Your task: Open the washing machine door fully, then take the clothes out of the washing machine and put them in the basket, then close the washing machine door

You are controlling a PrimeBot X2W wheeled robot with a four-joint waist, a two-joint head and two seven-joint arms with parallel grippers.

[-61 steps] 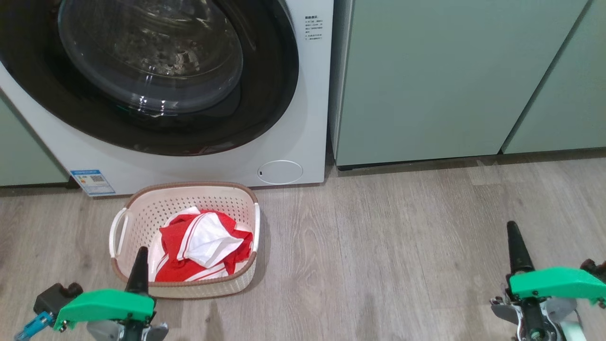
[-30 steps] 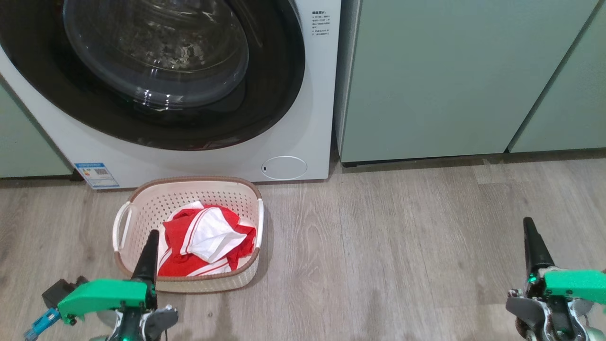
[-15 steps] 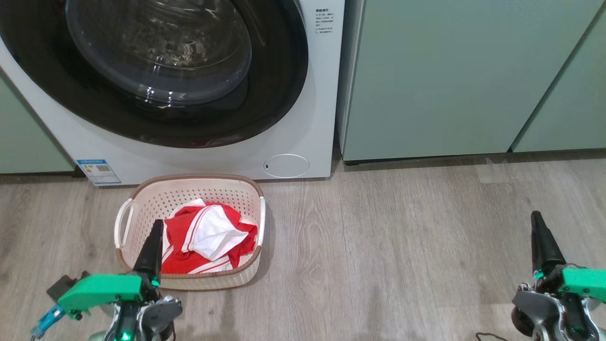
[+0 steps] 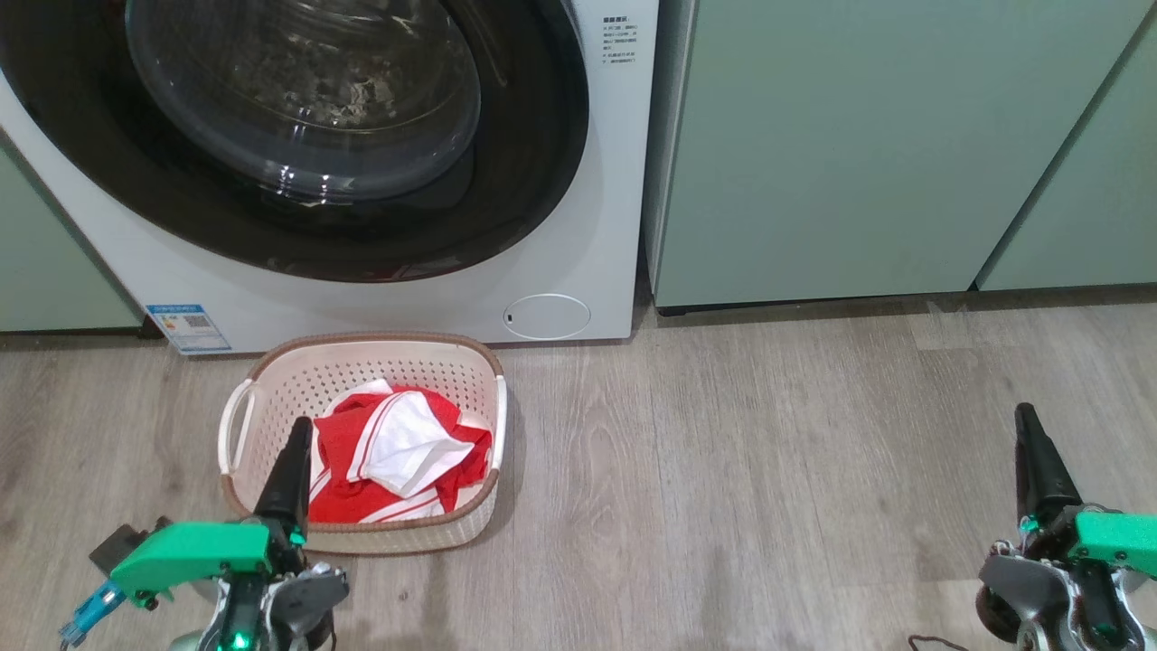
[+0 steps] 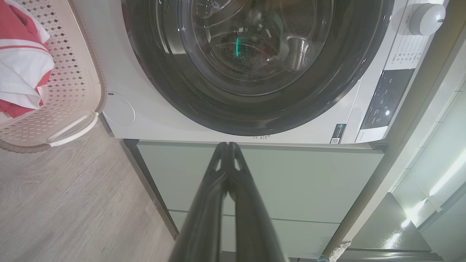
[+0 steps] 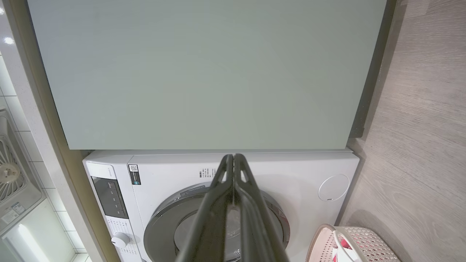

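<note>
The white washing machine (image 4: 578, 226) stands at the upper left, and its black-rimmed glass door (image 4: 307, 117) lies closed flush against its front. On the floor before it sits the cream basket (image 4: 271, 398), holding the red and white clothes (image 4: 398, 461). My left gripper (image 4: 296, 434) is shut and empty, its tip over the basket's near left part. At the lower right my right gripper (image 4: 1026, 420) is shut and empty above bare floor. The left wrist view shows the shut fingers (image 5: 227, 147), the door (image 5: 255, 65) and the basket (image 5: 72, 83). The right wrist view has the shut fingers (image 6: 233, 158) before the machine (image 6: 291, 171).
Pale green cabinets (image 4: 859, 154) stand right of the machine, and another one (image 4: 45, 271) stands to its left. Grey wood floor (image 4: 768, 470) spreads between the two grippers.
The view shifted a little early on, then held still. Both shut grippers have stayed low at the bottom corners, and the door, basket and clothes are unchanged.
</note>
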